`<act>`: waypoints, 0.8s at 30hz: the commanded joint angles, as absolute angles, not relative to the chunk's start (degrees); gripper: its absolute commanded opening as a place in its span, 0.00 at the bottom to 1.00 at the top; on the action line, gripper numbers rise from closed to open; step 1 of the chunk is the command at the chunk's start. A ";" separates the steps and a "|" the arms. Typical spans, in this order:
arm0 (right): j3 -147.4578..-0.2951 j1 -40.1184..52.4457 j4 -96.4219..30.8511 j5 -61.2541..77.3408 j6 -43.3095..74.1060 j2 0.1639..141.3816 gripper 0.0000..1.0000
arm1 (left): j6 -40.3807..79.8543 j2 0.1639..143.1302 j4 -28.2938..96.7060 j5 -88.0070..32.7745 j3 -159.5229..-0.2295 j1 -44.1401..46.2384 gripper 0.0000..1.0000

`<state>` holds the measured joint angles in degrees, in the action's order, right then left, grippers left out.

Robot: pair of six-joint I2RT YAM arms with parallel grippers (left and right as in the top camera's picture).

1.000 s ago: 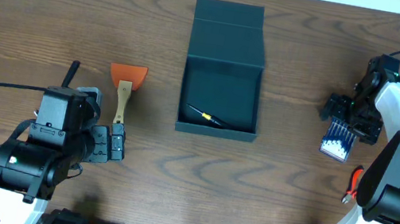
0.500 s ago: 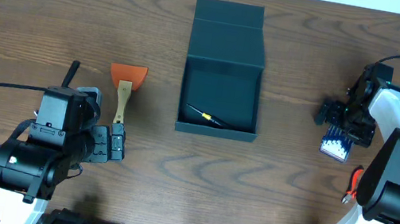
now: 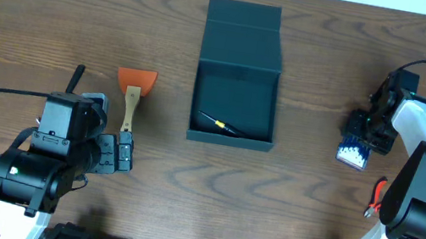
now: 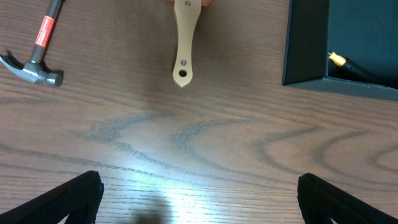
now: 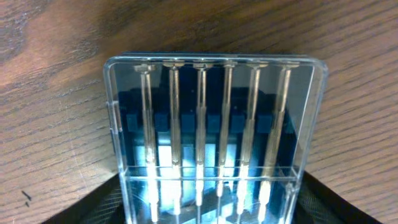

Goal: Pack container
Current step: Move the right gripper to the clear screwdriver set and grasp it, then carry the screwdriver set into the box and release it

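The dark teal container [image 3: 245, 26] lies open mid-table, its lid flapped back, and a thin yellow-tipped screwdriver [image 3: 221, 124] lies inside. At the right, a clear case of precision screwdrivers [image 3: 353, 152] rests on the wood. My right gripper [image 3: 367, 135] stands over its far end. In the right wrist view its dark fingers [image 5: 93, 202] press against both long sides of the case [image 5: 214, 124]. My left gripper [image 3: 123, 157] is open near the front left, with only bare table between its jaws [image 4: 199, 199].
A wooden-handled scraper with an orange blade [image 3: 134, 90] lies left of the container, just beyond my left gripper. A small hammer [image 4: 37, 46] lies further left. A red-handled tool [image 3: 376, 194] peeks from under the right arm.
My right gripper came down over the clear case and its jaws narrowed onto its sides. The case shifted slightly left. The left arm has not moved.
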<state>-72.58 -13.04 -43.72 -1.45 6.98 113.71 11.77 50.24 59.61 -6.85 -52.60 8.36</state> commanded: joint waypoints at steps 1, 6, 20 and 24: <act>-69.45 -13.96 -43.99 1.78 6.96 117.38 0.52 | 11.03 50.09 59.77 -5.98 -53.91 8.16 0.99; -69.47 -13.96 -44.10 1.78 6.98 117.38 0.25 | 11.03 50.09 59.79 -5.98 -53.91 8.16 0.98; -69.84 -13.61 -45.76 2.70 7.01 116.01 0.01 | 11.00 50.09 59.77 -5.98 -53.91 8.16 0.99; -70.28 -12.99 -46.81 4.64 7.01 112.75 0.01 | 11.00 50.09 59.77 -5.98 -53.91 8.16 0.98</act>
